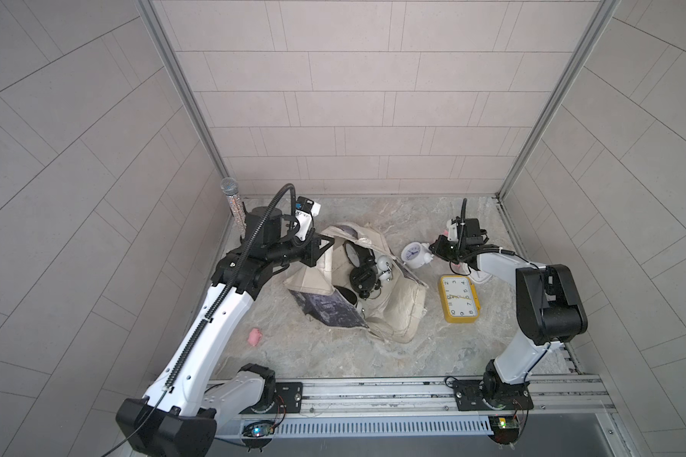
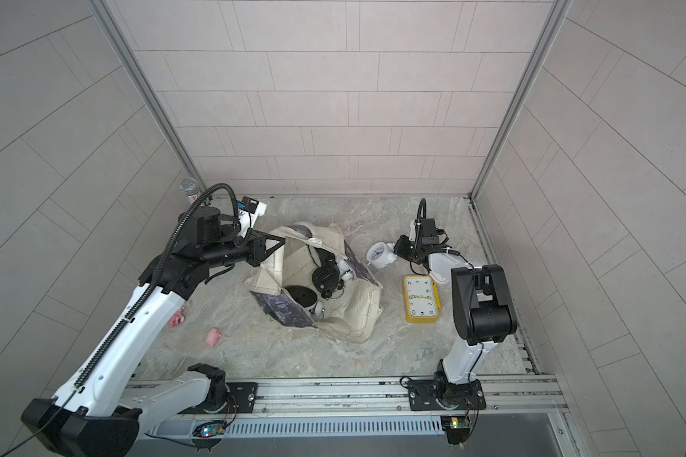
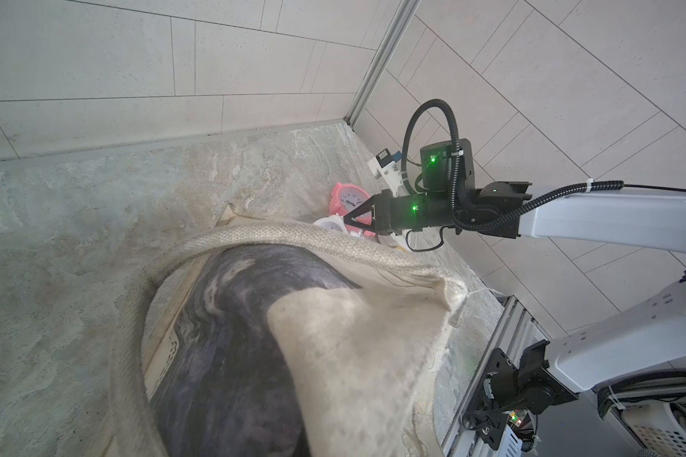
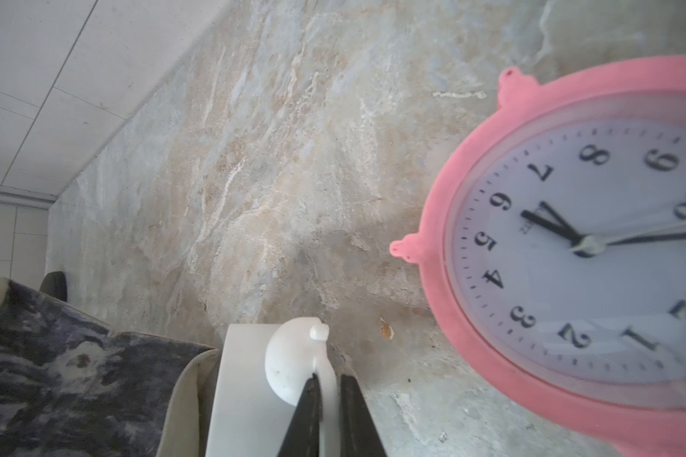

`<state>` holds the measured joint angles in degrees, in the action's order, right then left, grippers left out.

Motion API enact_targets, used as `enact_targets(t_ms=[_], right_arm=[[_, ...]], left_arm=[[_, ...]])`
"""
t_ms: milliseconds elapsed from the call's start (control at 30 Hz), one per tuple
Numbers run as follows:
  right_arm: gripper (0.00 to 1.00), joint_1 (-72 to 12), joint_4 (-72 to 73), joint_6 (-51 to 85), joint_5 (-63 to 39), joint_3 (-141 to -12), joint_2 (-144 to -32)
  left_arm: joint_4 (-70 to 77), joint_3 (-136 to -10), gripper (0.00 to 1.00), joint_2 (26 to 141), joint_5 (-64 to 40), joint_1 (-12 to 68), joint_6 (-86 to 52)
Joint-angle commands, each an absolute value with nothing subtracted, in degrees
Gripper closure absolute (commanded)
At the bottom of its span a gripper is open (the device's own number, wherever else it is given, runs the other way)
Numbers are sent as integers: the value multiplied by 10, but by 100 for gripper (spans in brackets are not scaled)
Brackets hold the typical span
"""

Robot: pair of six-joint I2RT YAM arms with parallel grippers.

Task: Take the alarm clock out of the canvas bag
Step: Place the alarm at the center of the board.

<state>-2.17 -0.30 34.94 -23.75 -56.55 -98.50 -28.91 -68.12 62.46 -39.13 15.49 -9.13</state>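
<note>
Out on the desk [image 1: 333, 356], just beside the canvas bag [image 1: 397, 312] on the side toward the right arm: the white alarm clock [image 1: 412, 253], twin-belled, pale dial turned upward. Pinching its thin top handle, black fingers nearly together with the white strip filling the gap between them in the right wrist view: the right hand [image 4: 329, 395]. As for the bag itself: slumps mid-desk, mouth gaping upward, dark grey-purple print on its outer faces, cream rope handle [image 3: 278, 237] draped over the cloth. Holds, deep in that mouth, two black alarm clocks [image 1: 362, 279], small white bells [image 1: 383, 264] beside them, and a further dark round shape [image 2: 300, 296] too shadowed to name. Closed on the bag's raised rim at the side toward the left arm, so far as the top views tell, fingertips buried under cloth in its own wrist view: the left hand [image 1: 329, 242]. Flat on the desk, dial up, near the right arm: a yellow rectangular clock [image 1: 459, 297]. Just behind the right hand, toward the back wall: a pink clock [image 4: 571, 257] with a white dial. Well apart, near the left arm: a small pink object [image 1: 254, 337]. Upright in the back left corner: a microphone [image 1: 230, 205].
</note>
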Motion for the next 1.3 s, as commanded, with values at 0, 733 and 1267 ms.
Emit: enact_targets(t_ms=[0, 733, 1267], right_arm=[[84, -19, -13, 342, -226, -561, -998], [81, -16, -13, 328, -200, -560, -1035], [81, -9, -47, 323, -213, -566, -985]], left_arm=[[-234, -685, 100, 623, -412, 150, -96], [-236, -688, 100, 623, -407, 151, -97], [-239, -690, 100, 623, -409, 150, -95]])
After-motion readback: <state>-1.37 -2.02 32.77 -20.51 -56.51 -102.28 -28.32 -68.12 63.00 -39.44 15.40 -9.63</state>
